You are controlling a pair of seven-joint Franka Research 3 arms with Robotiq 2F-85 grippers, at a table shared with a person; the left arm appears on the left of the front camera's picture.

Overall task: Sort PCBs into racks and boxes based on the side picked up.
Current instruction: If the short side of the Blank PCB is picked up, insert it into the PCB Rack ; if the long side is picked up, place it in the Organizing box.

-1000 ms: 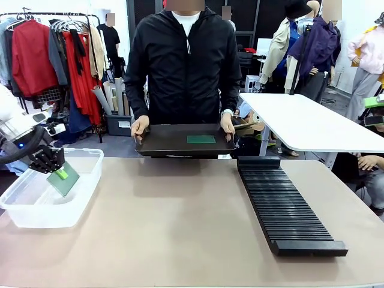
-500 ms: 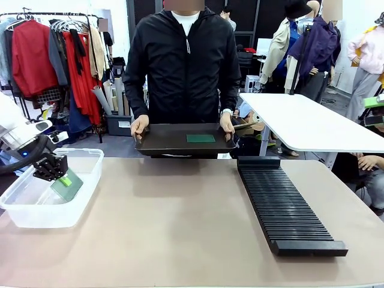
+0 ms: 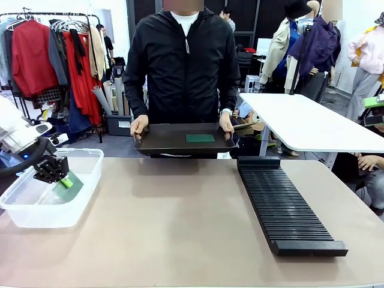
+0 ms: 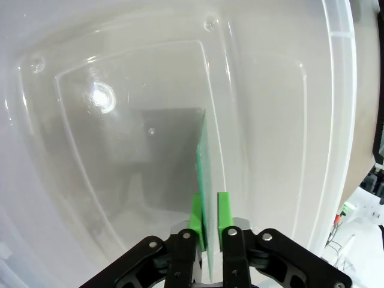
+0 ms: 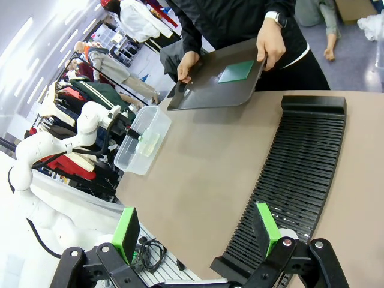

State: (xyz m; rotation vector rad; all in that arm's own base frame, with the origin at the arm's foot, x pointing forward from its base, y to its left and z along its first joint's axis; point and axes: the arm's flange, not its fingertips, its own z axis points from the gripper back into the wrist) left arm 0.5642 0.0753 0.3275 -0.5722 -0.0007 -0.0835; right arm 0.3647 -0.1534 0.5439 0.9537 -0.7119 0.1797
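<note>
Since the earlier frames the left gripper [image 3: 62, 178] has sunk lower into the clear tub [image 3: 36, 216] at the table's left end, and the green board [image 4: 202, 157] in it has gone a little deeper inside the walls. In the left wrist view the jaws are parted a crack: one green pad lies against the board's face, the other stands just clear of it, so the board sits on edge between them, loosely if held at all, with its far edge towards the tub floor; whether it touches the floor I cannot tell. This looks like the drop-off step, the board going into the tub. The next move should be to open further, let the board fall flat, then lift straight out without catching the rim. The right gripper [image 5: 197, 230] is spread wide and holds nothing, raised off to the right of the black slotted rack [image 5: 306, 162]. Across the table [image 3: 180, 228] a person holds a black tray [image 3: 162, 141] in both hands, another green board [image 3: 200, 138] lying flat on it, probably the next pick.
</note>
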